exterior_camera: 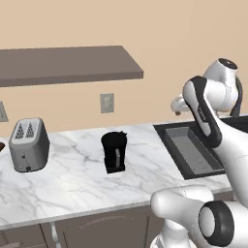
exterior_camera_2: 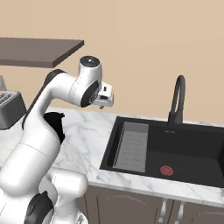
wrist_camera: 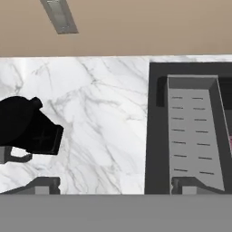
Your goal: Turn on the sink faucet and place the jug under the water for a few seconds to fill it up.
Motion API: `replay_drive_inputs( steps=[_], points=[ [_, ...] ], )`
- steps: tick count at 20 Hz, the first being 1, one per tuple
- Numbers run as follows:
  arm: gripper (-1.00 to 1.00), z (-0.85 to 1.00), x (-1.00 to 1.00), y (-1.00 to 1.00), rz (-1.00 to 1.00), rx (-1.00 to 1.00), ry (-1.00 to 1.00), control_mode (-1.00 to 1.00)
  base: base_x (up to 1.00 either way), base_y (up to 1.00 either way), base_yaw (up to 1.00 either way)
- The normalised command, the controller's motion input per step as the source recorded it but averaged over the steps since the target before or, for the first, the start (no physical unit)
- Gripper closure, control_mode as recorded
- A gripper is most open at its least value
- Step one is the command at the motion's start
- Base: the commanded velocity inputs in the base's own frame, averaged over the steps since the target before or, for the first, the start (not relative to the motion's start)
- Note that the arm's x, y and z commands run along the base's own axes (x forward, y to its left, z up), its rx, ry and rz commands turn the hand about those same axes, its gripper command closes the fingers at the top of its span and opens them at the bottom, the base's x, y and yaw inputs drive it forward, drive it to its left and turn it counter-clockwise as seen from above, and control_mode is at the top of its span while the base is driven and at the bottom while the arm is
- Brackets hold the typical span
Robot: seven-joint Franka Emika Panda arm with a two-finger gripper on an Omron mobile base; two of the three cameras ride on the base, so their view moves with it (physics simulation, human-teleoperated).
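Note:
The black jug [exterior_camera: 114, 151] stands upright on the marble counter, left of the sink [exterior_camera: 170, 141]. In the hand view the jug [wrist_camera: 27, 129] lies at the left, its handle toward the bottom. My gripper [wrist_camera: 115, 186] hovers above the counter between the jug and the sink's left rim, open, fingertips [wrist_camera: 44, 185] far apart with nothing between them. The right base view shows my gripper [exterior_camera_2: 104, 103] high over the counter, with the jug [exterior_camera_2: 54, 121] partly hidden behind my arm. The black gooseneck sink faucet [exterior_camera_2: 177, 101] rises behind the sink [exterior_camera_2: 110, 146]. I see no water at its spout.
A silver two-slot toaster [exterior_camera: 29, 144] sits at the counter's left end. A grey ribbed tray [exterior_camera_2: 131, 146] lines the sink's left side, and a red drain ring [exterior_camera_2: 166, 170] marks the basin floor. A brown shelf [exterior_camera: 68, 64] hangs overhead; a wall outlet [exterior_camera: 107, 102] sits behind the jug.

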Motion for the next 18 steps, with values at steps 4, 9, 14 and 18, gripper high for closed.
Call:
replay_drive_inputs(
  steps=[4,9,14,18],
  points=[
    [-1.00,-0.14,0.00,-0.34,0.00,0.06,0.00,-1.00,0.00,0.00,0.00],
    [-1.00,-0.52,0.04,0.94,-0.02,-0.12,-0.06,-1.00,0.00,0.00,0.00],
    [-1.00,-0.26,0.03,0.73,0.00,-0.07,0.00,-1.00,0.00,0.00,0.00],
    [-1.00,-0.02,0.00,0.15,0.00,0.00,0.00,-1.00,0.00,0.00,0.00]
  ],
)
